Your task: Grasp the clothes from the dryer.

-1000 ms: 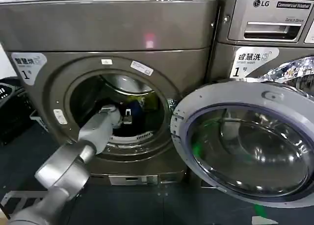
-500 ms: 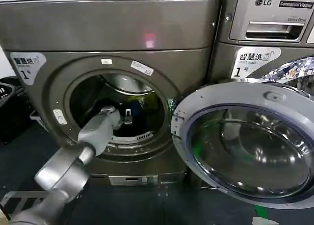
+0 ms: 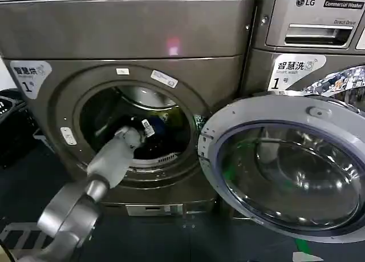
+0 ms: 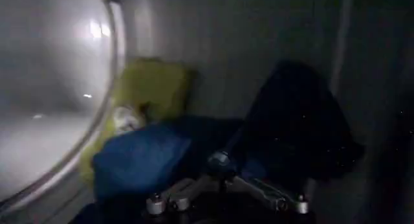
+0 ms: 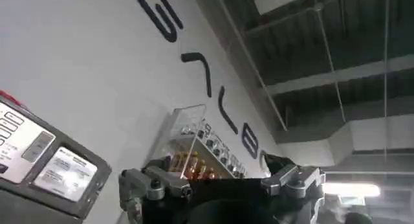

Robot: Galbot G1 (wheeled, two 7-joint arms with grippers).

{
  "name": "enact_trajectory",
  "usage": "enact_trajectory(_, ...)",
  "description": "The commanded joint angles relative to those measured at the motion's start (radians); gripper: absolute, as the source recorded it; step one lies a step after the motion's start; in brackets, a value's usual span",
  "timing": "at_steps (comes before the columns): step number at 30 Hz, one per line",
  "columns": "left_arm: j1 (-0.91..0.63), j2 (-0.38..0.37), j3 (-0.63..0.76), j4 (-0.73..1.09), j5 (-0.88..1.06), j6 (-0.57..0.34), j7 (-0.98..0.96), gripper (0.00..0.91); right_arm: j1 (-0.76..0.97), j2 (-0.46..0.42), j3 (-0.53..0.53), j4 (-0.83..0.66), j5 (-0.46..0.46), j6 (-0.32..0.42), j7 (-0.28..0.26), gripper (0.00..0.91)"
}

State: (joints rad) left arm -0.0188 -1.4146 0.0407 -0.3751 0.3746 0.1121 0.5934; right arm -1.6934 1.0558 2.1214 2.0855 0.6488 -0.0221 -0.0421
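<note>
The dryer [image 3: 125, 33] stands with its round mouth open and its door [image 3: 285, 165] swung out to the right. My left arm reaches through the mouth, and my left gripper [image 3: 147, 127] is deep in the drum. The clothes [image 3: 161, 120] are a dark navy and black bundle [image 4: 139, 160] lying against the drum wall. In the left wrist view the fingers of my left gripper [image 4: 220, 160] meet at one point, pinched on the dark fabric where blue and black folds join. My right gripper [image 5: 223, 183] is parked away from the machine, facing a wall and ceiling.
An LG washer [image 3: 308, 22] stands right of the dryer, behind the open door. A yellow-green cloth [image 4: 152, 86] lies farther in the drum beside the bundle. A black basket [image 3: 8, 119] sits on the floor at the far left.
My left gripper has risen inside the drum and turned, and the elbow has dropped a little down and to the left.
</note>
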Motion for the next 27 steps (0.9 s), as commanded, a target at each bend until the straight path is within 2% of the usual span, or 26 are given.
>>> enact_trajectory(1, 0.148, 0.016, -0.148, -0.207, -0.286, 0.000, -0.358, 0.000, 0.004, -0.004, -0.008, -0.004, 0.000, 0.003, 0.000, 0.907)
enact_trajectory(7, 0.216, 0.018, -0.184, -0.368, -0.393, -0.046, -0.517, 0.000, 0.005, -0.009, -0.013, -0.003, 0.001, 0.008, 0.000, 0.907)
enact_trajectory(18, 0.273, -0.026, -0.273, -0.477, -0.439, -0.192, -0.742, 0.000, -0.001, -0.007, 0.000, 0.002, 0.010, 0.012, 0.007, 0.907)
enact_trajectory(27, 0.384, -0.052, -0.381, -0.620, -0.398, -0.208, -0.871, 0.000, -0.025, -0.016, 0.056, -0.012, 0.045, -0.006, 0.033, 0.907)
